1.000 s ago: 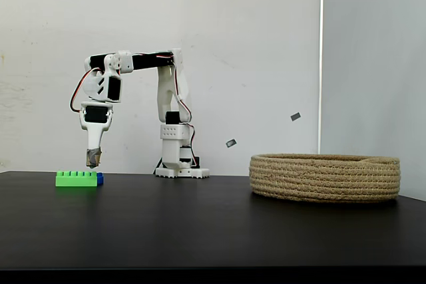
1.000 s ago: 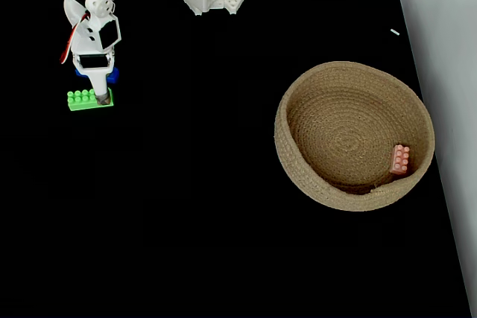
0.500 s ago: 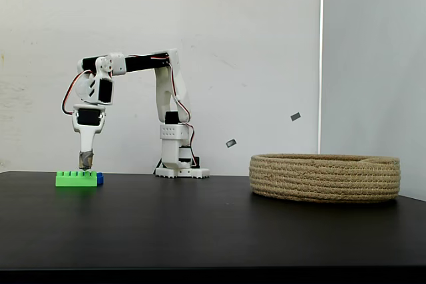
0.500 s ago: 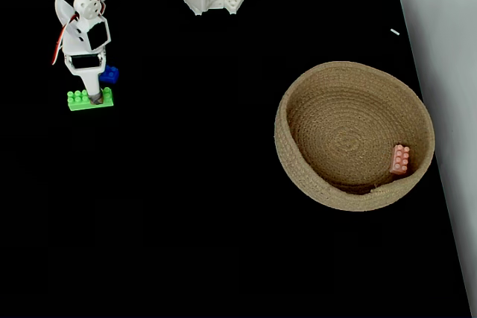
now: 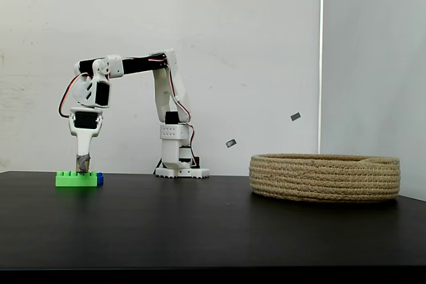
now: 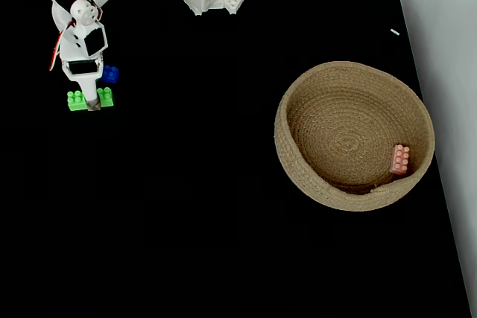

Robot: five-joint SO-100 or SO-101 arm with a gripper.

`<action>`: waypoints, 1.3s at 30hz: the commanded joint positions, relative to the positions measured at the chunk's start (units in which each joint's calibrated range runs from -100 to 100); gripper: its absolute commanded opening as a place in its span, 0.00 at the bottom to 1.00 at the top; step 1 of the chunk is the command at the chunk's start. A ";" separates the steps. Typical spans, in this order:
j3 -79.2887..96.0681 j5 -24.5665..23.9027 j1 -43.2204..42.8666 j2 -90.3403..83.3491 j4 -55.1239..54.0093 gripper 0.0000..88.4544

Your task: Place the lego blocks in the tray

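Black matte tabletop (image 6: 223, 243) runs from the front edge back to the white wall.

Wide shallow round tray of coiled tan rope (image 5: 325, 177) (image 6: 302, 176) sits on the right in both fixed views. Short salmon-pink studded brick (image 6: 400, 159) already lies inside it, against the right inner wall. One of three done.

Far left: long bright green studded brick (image 5: 66, 179) (image 6: 74, 99) flat on the table. White two-finger gripper (image 5: 82, 165) (image 6: 93, 104) points straight down onto its middle; from above, green shows on both sides of the tips. Fingertips look to be at or touching the stud tops. Jaw gap can't be read in either view, but it doesn't look to have a grip yet. Brick isn't lifted.

Long blue studded brick (image 5: 100, 178) (image 6: 110, 74) sits just behind the green one, near it and apart from the gripper.

Step, as I read it: going for the green brick, not yet grasped.

Next calls for: fingers straddling the narrow width, firm closure, straight lift clear of the blue brick, then a long traverse to the right, high enough to clear the rope rim before release.
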 commanded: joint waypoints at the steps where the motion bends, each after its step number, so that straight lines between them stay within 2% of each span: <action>1: -3.97 0.00 -0.86 -0.54 -1.07 0.25; 7: -3.60 -0.24 -1.35 1.35 -2.48 0.22; 11: -2.14 -0.63 -1.35 2.04 -4.73 0.02; 12: -1.69 -0.78 -1.35 2.21 -5.57 0.00; 18: -1.05 -1.17 -1.77 1.43 -5.90 0.00; 24: -10.44 -2.44 -5.56 -5.27 1.60 0.00; 30: -13.72 -5.42 -16.94 -13.10 5.10 0.00; 39: -13.09 -9.38 -45.21 -19.72 5.18 0.00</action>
